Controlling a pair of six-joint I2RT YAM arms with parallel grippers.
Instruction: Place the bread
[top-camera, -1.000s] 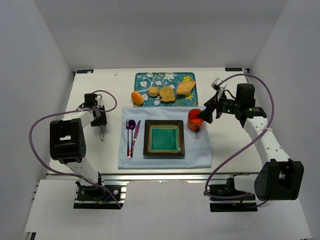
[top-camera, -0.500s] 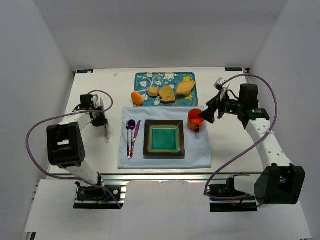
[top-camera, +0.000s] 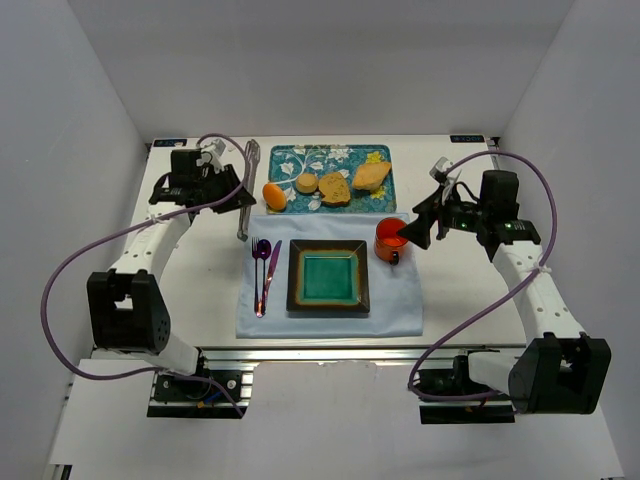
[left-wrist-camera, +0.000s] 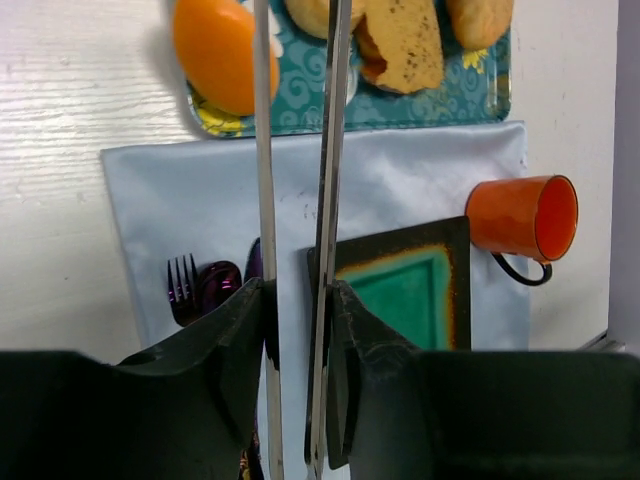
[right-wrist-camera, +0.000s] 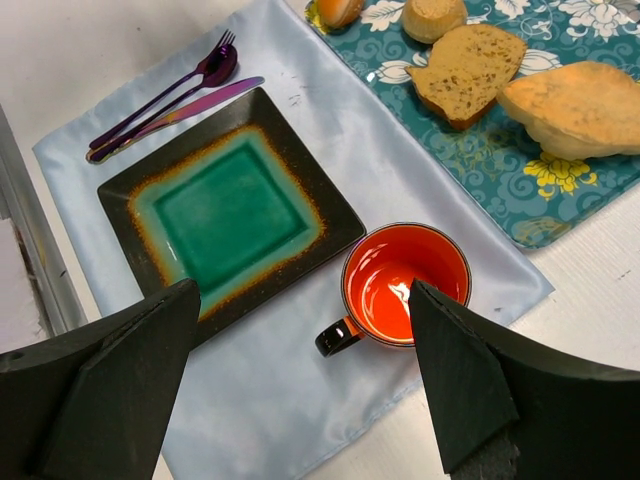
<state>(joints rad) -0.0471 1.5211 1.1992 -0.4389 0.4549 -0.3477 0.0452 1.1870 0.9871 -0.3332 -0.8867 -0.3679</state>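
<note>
A brown bread slice (top-camera: 334, 188), a small roll (top-camera: 306, 183) and a larger golden bread piece (top-camera: 371, 176) lie on the teal floral tray (top-camera: 330, 155), with an orange (top-camera: 274, 196) at its left edge. My left gripper (top-camera: 236, 196) is shut on metal tongs (top-camera: 245, 190), held left of the tray. In the left wrist view the tongs' arms (left-wrist-camera: 262, 150) point between the orange (left-wrist-camera: 224, 52) and the slice (left-wrist-camera: 405, 40). My right gripper (top-camera: 415, 225) is open and empty above the orange mug (top-camera: 389, 240); its wrist view shows the slice (right-wrist-camera: 468, 62).
A dark square plate with a green centre (top-camera: 328, 277) sits on a pale blue napkin (top-camera: 400, 310), with a purple fork, spoon and knife (top-camera: 263, 270) to its left. The mug (right-wrist-camera: 405, 283) stands right of the plate (right-wrist-camera: 225, 210).
My left arm has swung from the table's left side up and toward the tray, carrying the tongs. The right arm has stayed almost still.
</note>
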